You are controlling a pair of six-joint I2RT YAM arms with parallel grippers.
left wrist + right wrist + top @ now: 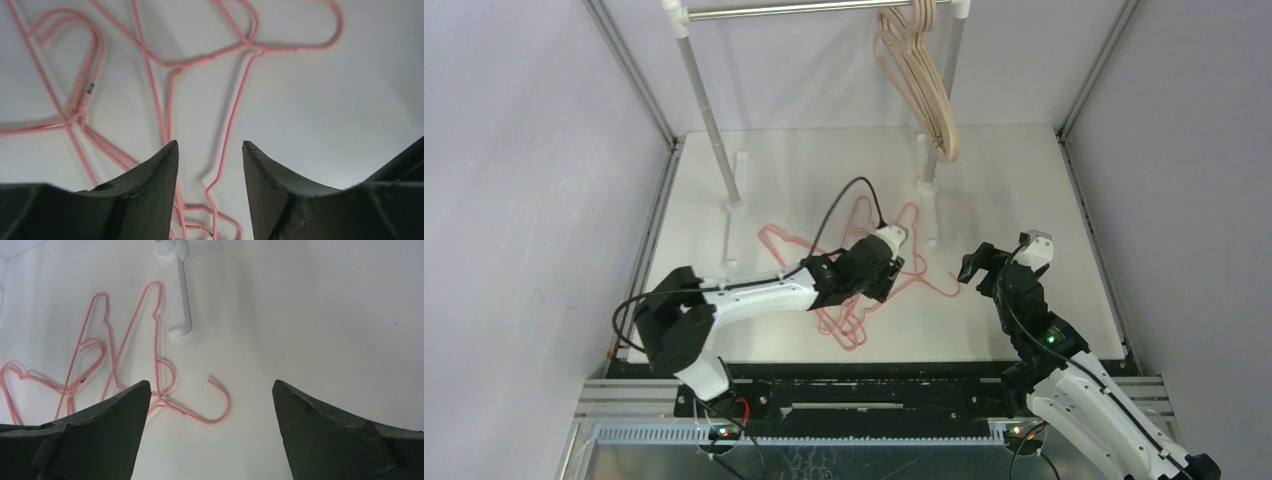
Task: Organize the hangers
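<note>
Left gripper [210,150], half-open and empty, straddles a straight strand of the tangled pink hangers [235,107], likely light, springy, snag-prone, best pinched there; right gripper [211,383] wide open, empty.

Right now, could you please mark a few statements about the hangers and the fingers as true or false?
1. The beige hangers hang on the rail. True.
2. The pink hangers hang there too. False: they lie tangled on the table.
3. A wire of one of them passes between the left fingers. True.
4. The right fingers grip a beige hanger. False: they stand wide apart, holding nothing.
</note>
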